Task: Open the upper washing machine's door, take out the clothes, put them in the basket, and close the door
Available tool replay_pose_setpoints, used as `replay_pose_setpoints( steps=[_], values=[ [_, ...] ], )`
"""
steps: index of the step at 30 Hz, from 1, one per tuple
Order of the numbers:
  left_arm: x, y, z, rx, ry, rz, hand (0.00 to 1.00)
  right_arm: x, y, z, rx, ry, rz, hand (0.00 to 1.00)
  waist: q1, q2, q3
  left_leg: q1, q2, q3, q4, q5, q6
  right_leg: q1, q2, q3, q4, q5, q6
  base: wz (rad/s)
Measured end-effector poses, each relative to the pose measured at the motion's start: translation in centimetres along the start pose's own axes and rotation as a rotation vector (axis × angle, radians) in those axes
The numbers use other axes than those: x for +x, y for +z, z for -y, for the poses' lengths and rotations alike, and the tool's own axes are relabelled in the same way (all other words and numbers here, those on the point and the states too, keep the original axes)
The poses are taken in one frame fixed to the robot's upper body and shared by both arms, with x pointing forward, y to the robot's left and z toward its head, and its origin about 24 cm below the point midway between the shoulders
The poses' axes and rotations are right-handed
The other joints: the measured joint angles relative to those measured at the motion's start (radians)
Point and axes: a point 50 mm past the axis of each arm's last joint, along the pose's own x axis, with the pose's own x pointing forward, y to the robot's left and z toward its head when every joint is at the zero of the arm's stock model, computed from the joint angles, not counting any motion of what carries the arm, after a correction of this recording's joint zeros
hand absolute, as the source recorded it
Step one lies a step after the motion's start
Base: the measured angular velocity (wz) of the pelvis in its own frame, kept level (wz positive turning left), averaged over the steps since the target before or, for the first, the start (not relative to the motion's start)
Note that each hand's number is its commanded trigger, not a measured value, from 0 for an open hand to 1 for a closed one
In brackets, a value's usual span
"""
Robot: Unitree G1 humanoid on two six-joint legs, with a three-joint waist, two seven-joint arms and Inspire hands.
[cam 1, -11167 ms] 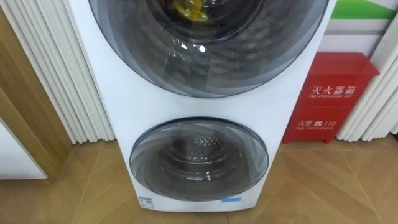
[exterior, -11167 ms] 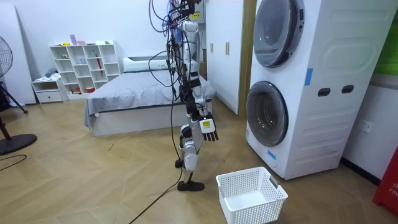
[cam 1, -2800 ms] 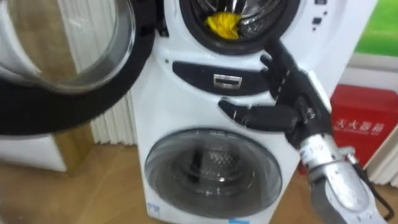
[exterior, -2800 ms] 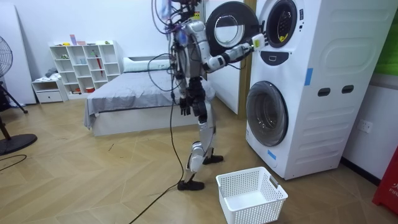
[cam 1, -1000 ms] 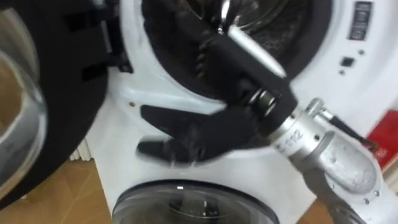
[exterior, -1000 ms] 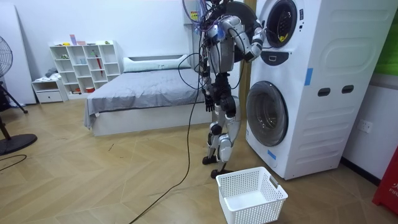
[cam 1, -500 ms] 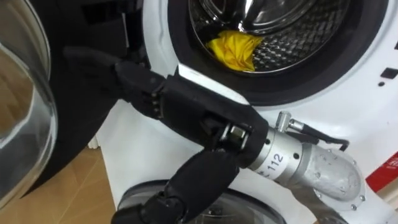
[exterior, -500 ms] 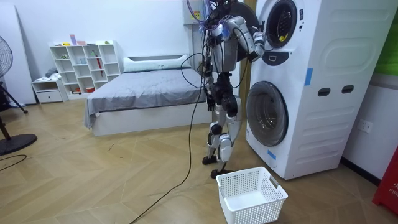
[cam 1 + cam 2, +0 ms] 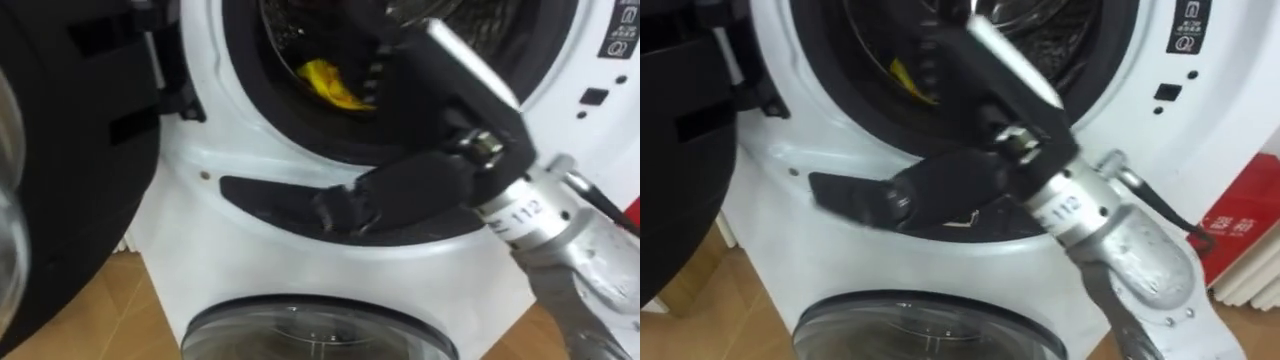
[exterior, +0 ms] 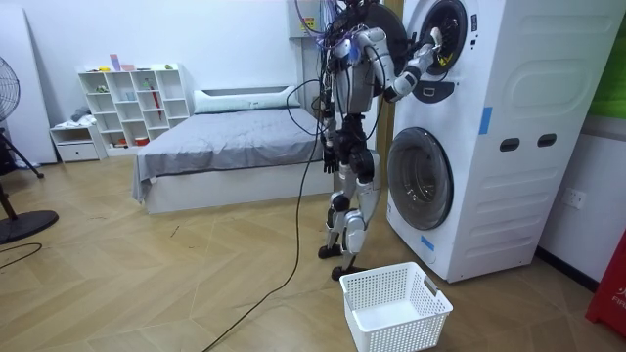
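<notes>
R hand (image 9: 980, 110) is in the open upper drum of the white stacked washing machine (image 9: 230, 240). Its fingers (image 9: 940, 45) are straight, thumb splayed wide, holding nothing. Crumpled yellow cloth (image 9: 325, 82) lies in the drum just beside the fingers. L hand (image 10: 332, 156) hangs by the hip.

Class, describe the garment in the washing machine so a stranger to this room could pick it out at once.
Find the tall white washing machine with two stacked round doors; the upper door stands open. In its upper drum, beside the robot's right hand, lies a crumpled yellow garment, the only bright thing amid black seal and grey metal.
</notes>
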Motion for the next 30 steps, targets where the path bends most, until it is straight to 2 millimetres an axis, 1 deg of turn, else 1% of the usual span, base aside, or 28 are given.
replay_pose_setpoints(
  steps=[1, 4, 9, 11, 12, 14, 17, 18, 19, 21, 26, 27, 28, 29, 30],
  values=[
    [0.0, -0.1, 0.0, -0.015, 0.011, -0.004, 0.0, -0.1, 0.2, 0.5, -0.016, -0.034, 0.003, 0.0, -0.003, 0.002, -0.0073, -0.003, -0.001, -0.005, 0.0, 0.0, 0.0, -0.001, -0.001, -0.006, 0.0, 0.0, 0.0, 0.07],
    [-0.1, -0.3, 0.0, -0.018, 0.023, -0.011, 0.0, -0.4, 0.5, 1.6, -0.041, -0.129, 0.009, 0.0, -0.004, 0.004, -0.0157, 0.008, 0.001, 0.0, -0.001, 0.0, 0.0, 0.007, -0.001, -0.005, 0.002, 0.0, 0.0, -0.01],
    [-0.1, -0.6, 0.4, -0.018, 0.023, -0.023, 0.0, -0.6, 0.7, 2.4, -0.07, -0.2, 0.009, 0.0, -0.007, 0.005, -0.0142, 0.013, 0.0, -0.008, 0.0, 0.0, 0.0, 0.009, -0.002, -0.006, 0.002, -0.001, 0.0, 0.0],
    [-0.2, -0.9, 0.5, -0.019, 0.021, -0.031, 0.0, -0.6, 0.6, 2.5, -0.086, -0.209, 0.001, 0.0, -0.008, 0.005, -0.0107, 0.017, 0.0, -0.009, 0.005, 0.0, 0.0, 0.015, -0.003, -0.007, 0.0, -0.002, 0.0, 0.04],
    [-0.2, -1.0, 0.5, -0.019, 0.021, -0.04, 0.0, -0.6, 0.4, 2.6, -0.088, -0.215, -0.011, 0.0, -0.009, 0.005, -0.0034, 0.023, -0.001, -0.01, 0.006, 0.0, 0.0, 0.024, -0.003, -0.008, 0.0, -0.003, 0.001, 0.06],
    [-0.2, -1.3, 0.3, -0.026, 0.027, -0.052, 0.0, -0.7, 0.2, 2.7, -0.088, -0.22, -0.022, 0.0, -0.009, 0.003, -0.0031, 0.021, -0.002, -0.012, 0.008, 0.0, 0.0, 0.026, -0.004, -0.01, 0.002, -0.005, 0.001, 0.06],
    [-0.2, -1.2, 0.0, -0.029, 0.039, -0.056, 0.0, -0.7, 0.1, 2.8, -0.121, -0.232, -0.037, 0.0, -0.005, -0.01, -0.0013, 0.019, -0.002, -0.012, 0.009, 0.0, 0.0, 0.025, -0.005, -0.019, 0.004, -0.007, 0.0, 0.04],
    [-0.1, -1.1, -0.2, -0.024, 0.044, -0.055, 0.0, -0.8, -0.2, 3.1, -0.128, -0.244, -0.052, 0.0, -0.002, -0.018, -0.0021, 0.017, -0.002, -0.013, 0.009, 0.0, 0.0, 0.024, -0.005, -0.021, 0.004, -0.007, -0.001, 0.0],
    [-0.1, -1.0, -0.3, -0.029, 0.047, -0.057, 0.0, -0.9, -0.5, 3.3, -0.132, -0.253, -0.072, 0.0, 0.005, -0.026, -0.0047, 0.017, -0.002, -0.013, 0.007, 0.0, 0.0, 0.023, -0.005, -0.022, 0.003, -0.008, -0.001, 0.0],
    [-0.1, -1.0, -0.2, -0.03, 0.046, -0.057, 0.0, -0.8, -0.9, 3.5, -0.13, -0.25, -0.096, 0.0, 0.022, -0.034, -0.0064, 0.023, -0.002, -0.011, 0.001, 0.0, 0.0, 0.026, -0.005, -0.019, 0.003, -0.008, 0.0, -0.02],
    [0.0, -0.5, -0.4, -0.029, 0.05, -0.058, 0.0, 1.3, -2.4, 5.0, -0.083, -0.256, -0.149, 0.0, 0.032, -0.044, -0.0045, 0.022, -0.006, -0.024, 0.0, 0.001, 0.0, 0.032, -0.009, -0.032, -0.001, -0.01, 0.002, 0.07],
    [-0.1, -0.5, -0.4, -0.025, 0.05, -0.065, 0.0, 1.9, -2.7, 5.2, -0.079, -0.251, -0.159, 0.0, 0.031, -0.05, -0.0058, 0.021, -0.008, -0.028, 0.002, 0.001, 0.0, 0.032, -0.01, -0.034, 0.001, -0.013, 0.003, 0.11],
    [-0.1, -0.6, -0.4, -0.02, 0.051, -0.077, 0.0, 2.6, -3.0, 5.5, -0.078, -0.246, -0.176, 0.0, 0.03, -0.052, -0.0044, 0.02, -0.009, -0.036, 0.003, 0.001, 0.0, 0.032, -0.011, -0.036, 0.002, -0.015, 0.004, 0.11],
    [-0.1, -0.6, -0.4, -0.014, 0.051, -0.079, 0.0, 2.8, -3.2, 5.7, -0.078, -0.25, -0.188, 0.0, 0.03, -0.054, -0.0039, 0.019, -0.01, -0.04, 0.004, 0.001, 0.001, 0.032, -0.011, -0.036, 0.003, -0.016, 0.004, 0.16],
    [-0.1, -0.5, -0.5, -0.008, 0.053, -0.08, 0.0, 3.1, -3.6, 6.3, -0.081, -0.261, -0.214, 0.0, 0.034, -0.063, -0.0028, 0.016, -0.013, -0.044, 0.006, 0.001, 0.001, 0.032, -0.012, -0.039, 0.004, -0.019, 0.005, 0.16]
  ],
)
